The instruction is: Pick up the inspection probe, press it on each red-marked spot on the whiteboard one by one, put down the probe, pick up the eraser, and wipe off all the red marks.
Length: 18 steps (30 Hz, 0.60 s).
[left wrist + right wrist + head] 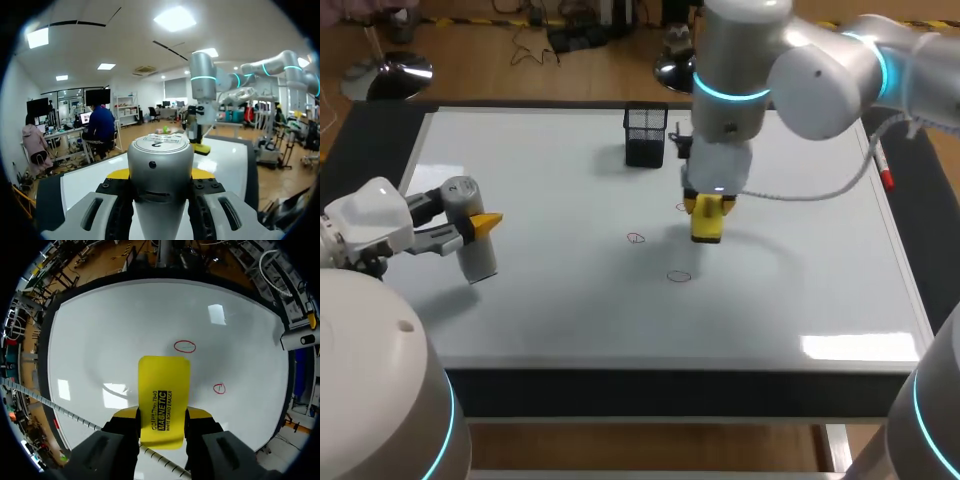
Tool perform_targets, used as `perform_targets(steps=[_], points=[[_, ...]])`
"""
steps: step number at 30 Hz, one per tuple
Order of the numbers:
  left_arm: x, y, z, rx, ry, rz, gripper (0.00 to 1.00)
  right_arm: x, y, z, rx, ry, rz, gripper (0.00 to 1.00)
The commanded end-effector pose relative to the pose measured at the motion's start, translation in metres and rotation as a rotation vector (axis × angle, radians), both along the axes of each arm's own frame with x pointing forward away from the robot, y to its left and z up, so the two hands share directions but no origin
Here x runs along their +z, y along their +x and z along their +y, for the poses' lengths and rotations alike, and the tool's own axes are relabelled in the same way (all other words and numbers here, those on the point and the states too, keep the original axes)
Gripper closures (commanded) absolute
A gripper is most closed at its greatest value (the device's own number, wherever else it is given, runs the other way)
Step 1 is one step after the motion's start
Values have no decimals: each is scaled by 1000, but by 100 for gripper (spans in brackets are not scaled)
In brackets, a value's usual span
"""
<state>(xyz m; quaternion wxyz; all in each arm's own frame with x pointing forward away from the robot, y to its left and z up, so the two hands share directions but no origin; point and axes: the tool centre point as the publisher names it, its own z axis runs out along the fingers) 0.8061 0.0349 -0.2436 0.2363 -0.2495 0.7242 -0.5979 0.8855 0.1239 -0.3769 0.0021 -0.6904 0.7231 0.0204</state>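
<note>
At the left, the left gripper [470,228] was clamped on the inspection probe [478,258], held upright over the whiteboard [570,310]. The smooth metal cylinder looked rigid, fairly heavy and slippery, best taken round its body. Three red marks [636,238] lay mid-board. Just right of them, the right gripper [708,205] pinched the eraser [707,228] by its long edges above the board; it looked light and stiff.
</note>
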Motion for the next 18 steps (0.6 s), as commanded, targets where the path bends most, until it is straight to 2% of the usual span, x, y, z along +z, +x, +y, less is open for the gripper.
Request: perform_targets(steps=[1, 10, 18], points=[[0, 0, -1, 4, -1, -3, 100, -12, 8, 37, 40, -31, 16, 100], [0, 0, -1, 4, -1, -3, 100, -26, 10, 98, 156, -21, 26, 100], [0, 0, -1, 4, -1, -3, 100, -35, 17, 131, 196, 0, 28, 100]])
